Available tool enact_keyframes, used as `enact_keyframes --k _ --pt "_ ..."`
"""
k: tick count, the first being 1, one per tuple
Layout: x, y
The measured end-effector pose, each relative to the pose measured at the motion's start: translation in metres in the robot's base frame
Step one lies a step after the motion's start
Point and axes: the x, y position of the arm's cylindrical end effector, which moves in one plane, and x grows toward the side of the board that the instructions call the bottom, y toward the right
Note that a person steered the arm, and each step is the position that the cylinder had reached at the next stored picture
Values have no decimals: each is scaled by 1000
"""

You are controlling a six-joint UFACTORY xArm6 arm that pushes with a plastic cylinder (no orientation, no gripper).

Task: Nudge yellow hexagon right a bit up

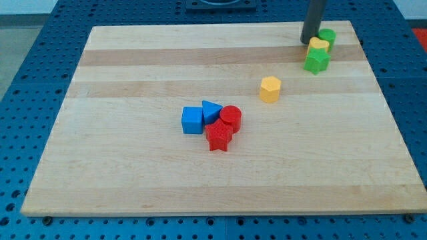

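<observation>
Near the view's bottom, the wooden board (133,187) is bare. A little farther up sits a bunch of four blocks that touch each other: a red star (219,137), a blue cube (192,121), a blue triangle (211,110) and a red cylinder (231,117).

Farther up and to the view's right stands the yellow hexagon (270,89), all alone, well apart from the bunch. This is the block to move. It looks small, hard and light (like a toy block), so I think it will slide easily on the smooth wood. It could also spin if pushed off-centre. I have no fingers to open or close, only a rod, so I cannot grab it. The best spot to push is its lower left side, right in the middle of that side.

Farthest away, near the view's top right corner, are a green star (316,61), another yellow block (319,45) (its shape is hard to tell) and a green cylinder (327,36). My tip (309,41) rests just left of them, well apart from the yellow hexagon.
</observation>
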Motion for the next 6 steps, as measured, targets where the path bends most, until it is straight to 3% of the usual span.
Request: enact_keyframes --k 1,2,3,5,6 --pt "0 -3" --pt "-4 -51" --pt "22 -112" --pt "167 -131" --pt "201 -91"
